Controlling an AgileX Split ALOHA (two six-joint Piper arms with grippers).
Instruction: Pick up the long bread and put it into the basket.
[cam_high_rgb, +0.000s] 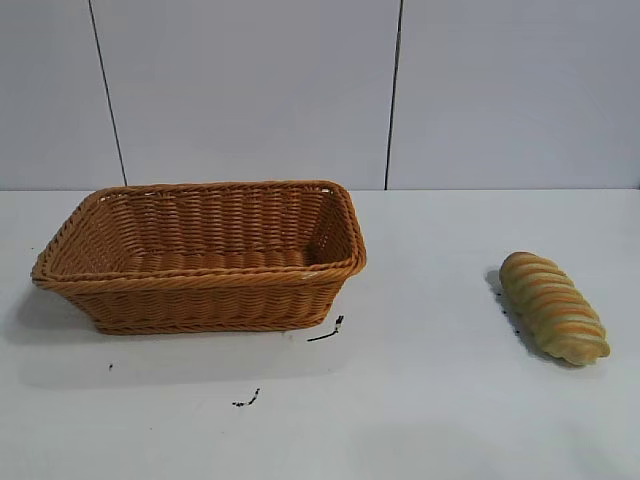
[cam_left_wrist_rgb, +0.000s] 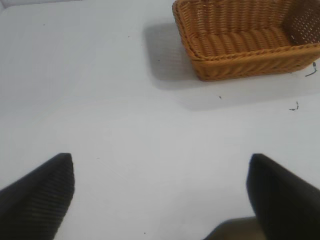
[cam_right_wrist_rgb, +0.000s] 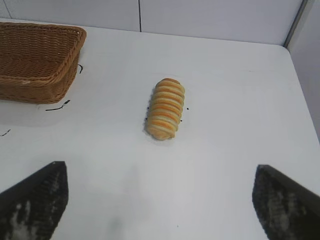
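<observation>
Right wrist view shows the right pincer wide apart, holding nothing, above the white worktop. The bread lies flat on the worktop ahead of it, well apart from the basket. The left pincer is wide apart too, over bare worktop, with the basket farther off.

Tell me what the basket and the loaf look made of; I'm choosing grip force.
The orange-brown rectangular woven basket looks like wicker or a plastic imitation: ribbed strands and a braided rim with a slight sheen. The tan-yellow long bread with orange-brown ridges looks like a smooth, matte replica, perhaps foam or plastic; its even stripes suggest moulding, though real bread cannot be ruled out.
</observation>
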